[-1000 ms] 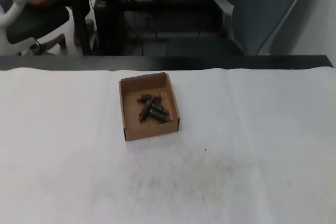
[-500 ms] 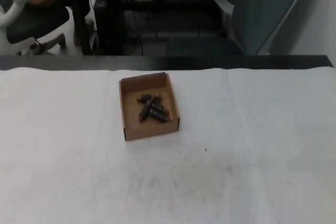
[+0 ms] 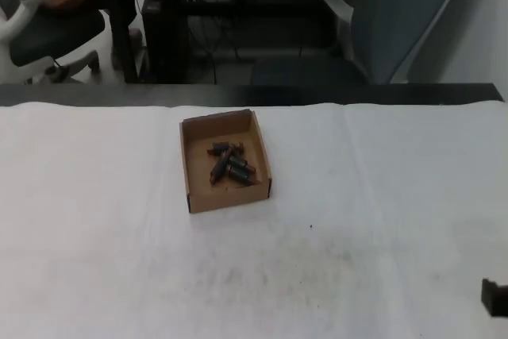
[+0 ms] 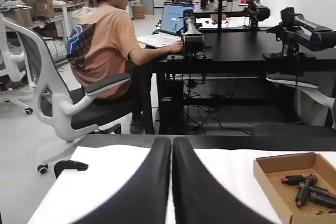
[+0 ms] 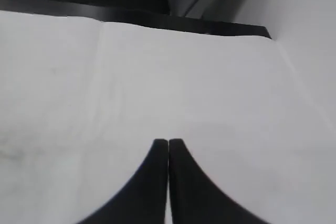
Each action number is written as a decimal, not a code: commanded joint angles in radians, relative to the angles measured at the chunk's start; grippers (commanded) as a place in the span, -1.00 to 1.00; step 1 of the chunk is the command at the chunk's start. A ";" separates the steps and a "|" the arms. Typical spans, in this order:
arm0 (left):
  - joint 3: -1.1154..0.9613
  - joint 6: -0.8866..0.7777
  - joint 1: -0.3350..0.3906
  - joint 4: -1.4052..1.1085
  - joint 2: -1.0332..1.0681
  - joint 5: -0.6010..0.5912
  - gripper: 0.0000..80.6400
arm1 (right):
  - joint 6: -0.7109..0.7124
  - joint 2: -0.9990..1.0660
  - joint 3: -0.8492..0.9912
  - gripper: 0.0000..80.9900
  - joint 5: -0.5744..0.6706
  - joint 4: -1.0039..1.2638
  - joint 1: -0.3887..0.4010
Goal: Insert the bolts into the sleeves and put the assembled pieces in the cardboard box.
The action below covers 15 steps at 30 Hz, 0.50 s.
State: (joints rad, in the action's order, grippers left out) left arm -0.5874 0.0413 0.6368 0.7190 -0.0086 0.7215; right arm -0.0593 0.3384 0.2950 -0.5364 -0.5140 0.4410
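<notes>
A small open cardboard box (image 3: 190, 166) sits on the white bench cover, a little left of centre and toward the far side. Several dark assembled bolt-and-sleeve pieces (image 3: 230, 163) lie in a heap inside it. The left wrist view has the box (image 4: 268, 169) off to one side with the pieces (image 4: 307, 188) in it. My left gripper (image 4: 171, 142) is shut, its black fingers pressed together with nothing between them. Over bare white cover my right gripper (image 5: 168, 142) is shut and empty too. A dark bit of an arm (image 3: 495, 298) shows at the near right edge of the bench.
White cover (image 3: 357, 220) spreads over the whole bench, ending at a black far edge (image 3: 254, 94). Office chairs (image 3: 48, 29) and a dark desk stand beyond that edge. A person sits at a desk in the room behind.
A dark part of an arm has come into the high view at the near right edge. The box and its pieces have not moved.
</notes>
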 commanded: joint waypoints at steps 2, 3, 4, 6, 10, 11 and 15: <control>-0.051 0.079 0.002 -0.014 0.009 0.017 -0.95 | 0.085 -0.002 -0.026 -0.99 0.210 0.096 -0.173; -0.063 0.090 0.002 -0.009 0.009 0.013 -0.95 | 0.090 0.002 -0.036 -0.99 0.256 0.125 -0.223; -0.071 0.101 0.002 -0.002 0.009 0.016 -0.95 | 0.097 0.005 -0.048 -0.99 0.295 0.145 -0.263; -0.075 0.109 0.002 0.015 0.009 0.009 -0.95 | 0.089 0.018 -0.062 -0.99 0.392 0.176 -0.356; -0.056 0.042 0.002 0.136 0.009 -0.055 -0.95 | 0.089 0.049 -0.064 -0.99 0.565 0.202 -0.479; -0.047 0.008 0.002 0.179 0.009 -0.040 -0.95 | 0.089 0.051 -0.064 -0.99 0.572 0.215 -0.489; -0.016 -0.166 0.002 0.325 0.009 0.067 -0.95 | 0.171 0.050 -0.064 -0.99 0.527 0.266 -0.504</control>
State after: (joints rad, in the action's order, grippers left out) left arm -0.6137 -0.0273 0.6368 0.9596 -0.0086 0.7305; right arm 0.0656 0.3887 0.2307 0.0000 -0.2883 -0.0542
